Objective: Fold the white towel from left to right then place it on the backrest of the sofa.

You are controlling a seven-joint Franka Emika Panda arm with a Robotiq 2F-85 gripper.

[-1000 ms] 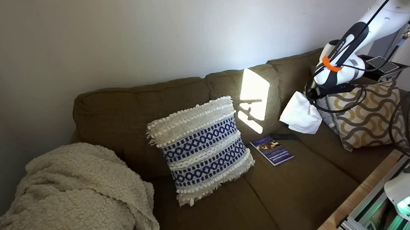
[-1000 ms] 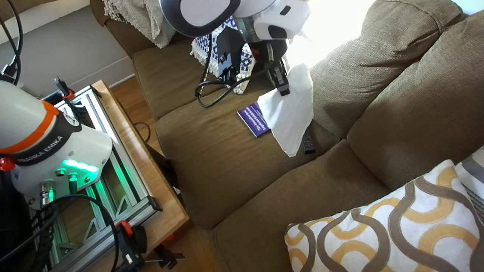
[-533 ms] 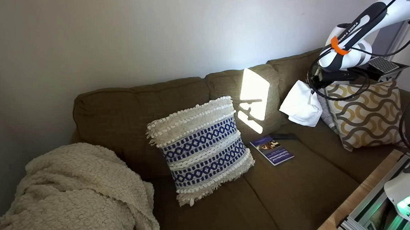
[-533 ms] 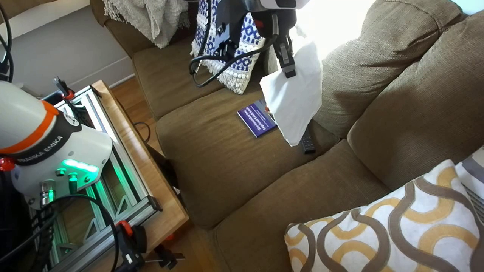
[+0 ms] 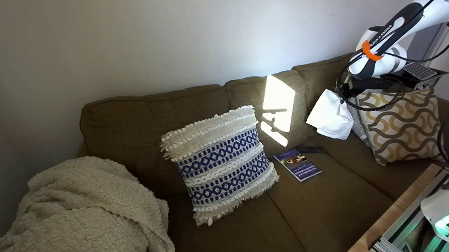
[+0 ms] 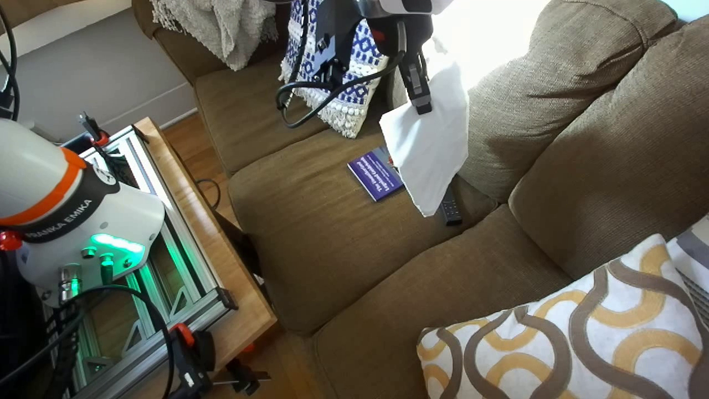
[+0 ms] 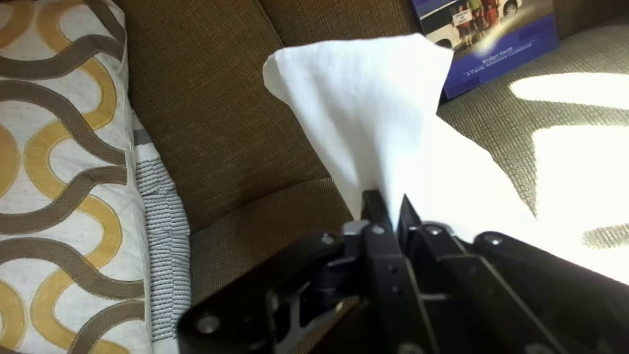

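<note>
one white towel (image 6: 429, 147), one book (image 6: 375, 174), one remote (image 6: 451, 209)

The premises present as a home, of living-room type. Noted in evidence: a brown sofa (image 5: 326, 201) standing before a plain wall (image 5: 145, 41) and bearing a cream blanket (image 5: 85, 212), a blue-and-white cushion (image 5: 222, 169), a yellow-patterned cushion (image 5: 404, 128), a book (image 5: 298, 165) and a remote control (image 6: 451, 209); wooden floor (image 6: 189, 148) below.

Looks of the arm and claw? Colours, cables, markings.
White rounded arm with a black panel and an orange band; black cable looped near the black, jointed, screw-studded claw. White base: orange ring, green light, "FRANKA EMIKA" lettering.
</note>
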